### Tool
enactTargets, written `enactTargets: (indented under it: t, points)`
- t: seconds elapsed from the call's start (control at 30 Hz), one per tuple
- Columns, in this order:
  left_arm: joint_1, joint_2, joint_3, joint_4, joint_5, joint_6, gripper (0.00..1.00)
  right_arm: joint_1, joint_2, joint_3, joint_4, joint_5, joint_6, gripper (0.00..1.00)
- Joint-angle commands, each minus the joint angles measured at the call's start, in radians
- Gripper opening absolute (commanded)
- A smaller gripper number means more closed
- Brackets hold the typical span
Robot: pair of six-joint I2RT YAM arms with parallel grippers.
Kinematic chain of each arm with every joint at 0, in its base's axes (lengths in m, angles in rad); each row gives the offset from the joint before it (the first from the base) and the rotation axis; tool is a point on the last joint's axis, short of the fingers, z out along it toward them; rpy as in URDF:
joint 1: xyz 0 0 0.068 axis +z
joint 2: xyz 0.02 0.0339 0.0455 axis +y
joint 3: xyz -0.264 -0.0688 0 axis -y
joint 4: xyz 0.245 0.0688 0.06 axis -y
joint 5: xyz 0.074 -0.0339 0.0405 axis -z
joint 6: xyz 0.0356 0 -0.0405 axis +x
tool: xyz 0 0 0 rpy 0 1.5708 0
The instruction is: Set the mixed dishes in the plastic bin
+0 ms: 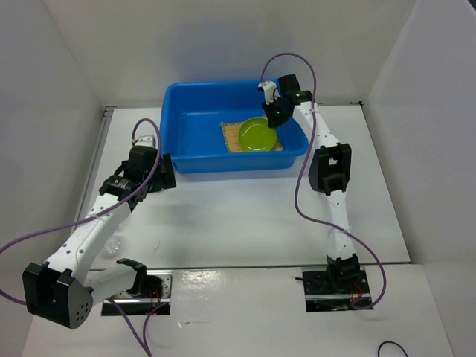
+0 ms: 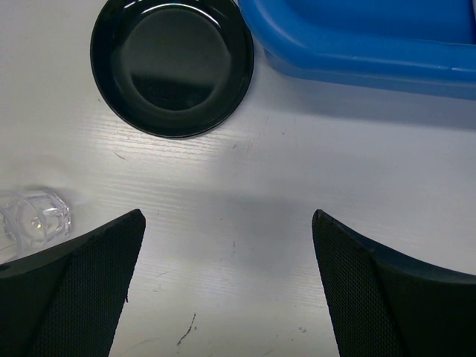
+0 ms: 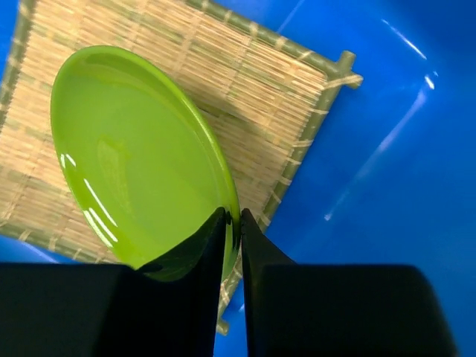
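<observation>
Green plate (image 3: 134,156), pinched by right fingers (image 3: 190,297), over mat (image 3: 260,97) in bin (image 3: 394,193); left fingers (image 2: 74,297) spread.

On my left wrist feed, the glass cup (image 2: 33,222) ran off the left edge, behind a finger (image 2: 82,290) of the left gripper (image 2: 228,216). The blue bin (image 2: 357,44) showed only one corner, and the black plate (image 2: 172,67) lost its top rim to the frame. Overhead, I could not pick that plate out behind the left arm (image 1: 89,230). On the right wrist feed, the green plate (image 3: 134,156) covered much of the bamboo mat (image 3: 268,97), and the fingers (image 3: 186,312) of the right gripper (image 3: 232,219) hid the plate's near rim.
</observation>
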Motion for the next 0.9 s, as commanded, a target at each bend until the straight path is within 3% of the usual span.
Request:
enactTargets:
  t: [0.0, 0.07, 0.17, 0.23, 0.43, 0.47, 0.53, 0.63, 0.67, 0.8, 0.87]
  points:
    - [0.005, -0.017, -0.007, 0.031, -0.024, -0.025, 0.99, 0.012, 0.028, 0.039, 0.045, 0.066, -0.016, 0.20]
    - [0.005, -0.017, -0.007, 0.031, -0.024, -0.025, 0.99, 0.012, 0.002, 0.025, 0.045, 0.087, -0.007, 0.33]
    - [0.005, -0.017, -0.007, 0.031, -0.038, -0.025, 0.99, 0.012, -0.024, -0.001, 0.057, 0.123, -0.007, 0.62]
    - [0.027, -0.017, -0.007, 0.031, -0.027, -0.025, 0.99, 0.012, -0.059, -0.026, 0.057, 0.123, -0.007, 0.71]
    - [0.110, -0.054, -0.007, 0.042, -0.041, -0.034, 0.99, 0.000, -0.300, -0.136, 0.080, 0.188, -0.007, 0.72]
    - [0.168, -0.054, -0.007, 0.042, -0.012, -0.025, 0.99, -0.015, -0.346, -0.165, 0.080, 0.188, 0.007, 0.72]
    - [0.239, -0.029, -0.016, 0.063, 0.035, -0.016, 0.99, -0.034, -0.504, -0.287, 0.091, 0.179, 0.018, 0.69]
    - [0.333, 0.057, -0.006, 0.076, 0.123, -0.016, 0.99, -0.080, -0.745, -0.502, 0.111, 0.163, 0.054, 0.54]
    - [0.359, 0.096, -0.006, 0.076, 0.154, -0.016, 0.99, -0.089, -0.809, -0.563, 0.111, 0.151, 0.054, 0.41]
    - [0.405, 0.192, 0.004, 0.106, 0.189, -0.025, 0.99, -0.098, -1.110, -0.940, 0.101, 0.221, 0.054, 0.06]
    - [0.414, 0.251, 0.014, 0.107, 0.198, -0.036, 0.99, -0.098, -1.274, -1.064, 0.087, 0.245, 0.045, 0.00]
